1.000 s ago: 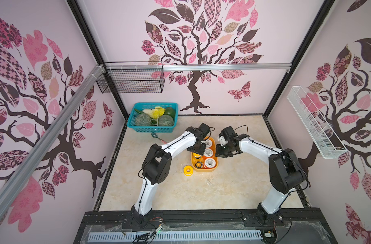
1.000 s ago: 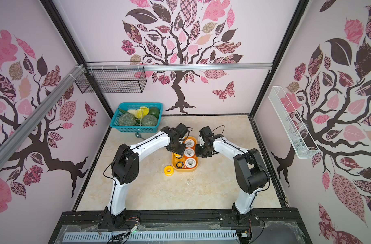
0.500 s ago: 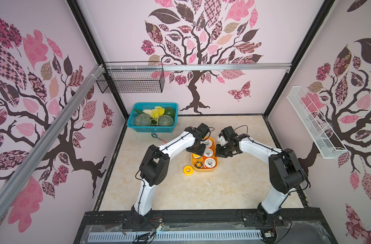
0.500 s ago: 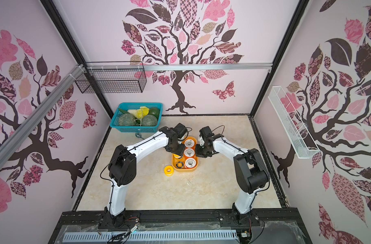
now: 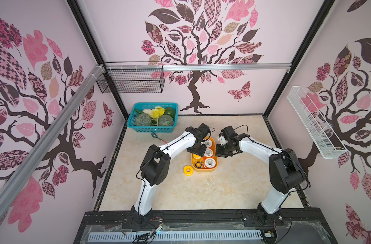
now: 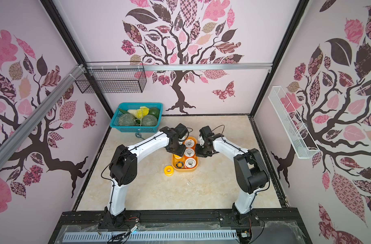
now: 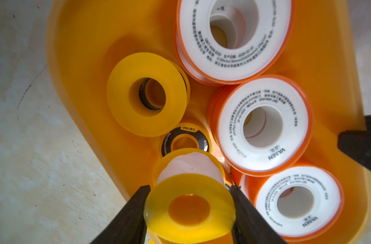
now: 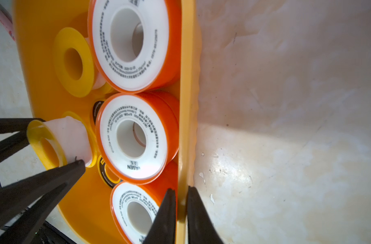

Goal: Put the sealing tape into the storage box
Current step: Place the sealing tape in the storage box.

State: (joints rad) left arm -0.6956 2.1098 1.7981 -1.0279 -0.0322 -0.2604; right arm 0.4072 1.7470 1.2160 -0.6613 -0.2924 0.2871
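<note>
The yellow sealing tape [image 7: 189, 208] hangs over the inside of the storage box [image 7: 85, 38], gripped at its sides by the left pincer [image 7: 189, 187]. The right pincer [image 8: 180, 191] is clamped tight on the box's wall, beside three orange-and-white rolls [image 7: 262, 126] lying inside. Another yellow roll [image 5: 188, 169] sits on the desk [image 5: 201, 190] just outside the box.

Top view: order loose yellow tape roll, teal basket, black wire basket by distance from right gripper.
From the right gripper:
1. loose yellow tape roll, floor by storage box
2. teal basket, far corner
3. black wire basket, back wall
</note>
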